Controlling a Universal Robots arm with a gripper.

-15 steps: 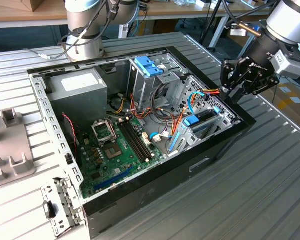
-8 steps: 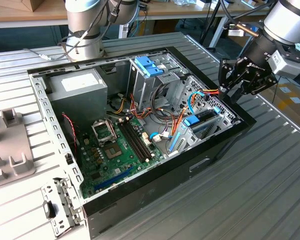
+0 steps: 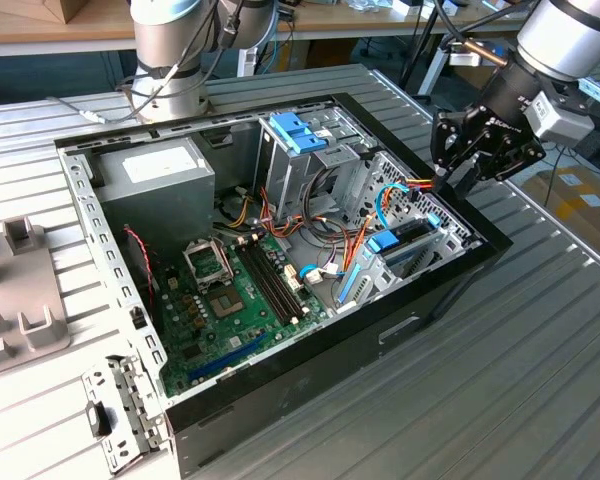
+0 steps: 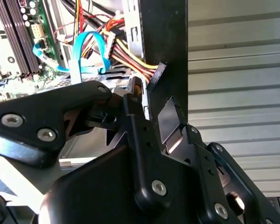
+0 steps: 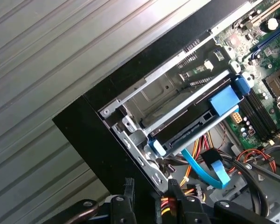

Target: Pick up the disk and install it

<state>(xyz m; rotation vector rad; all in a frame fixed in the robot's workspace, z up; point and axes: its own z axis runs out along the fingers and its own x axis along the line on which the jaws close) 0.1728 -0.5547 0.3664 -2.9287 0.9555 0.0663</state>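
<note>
The claw (image 3: pixel 458 170) looks empty, its fingers a little apart. The disk (image 5: pixel 196 119) sits just below, in the case (image 3: pixel 450 285).

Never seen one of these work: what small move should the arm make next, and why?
Probably ease inward over the case toward the disk. The gripper hangs at the case's black edge, not touching the disk, which sits in its metal bay with its blue tab showing.
</note>
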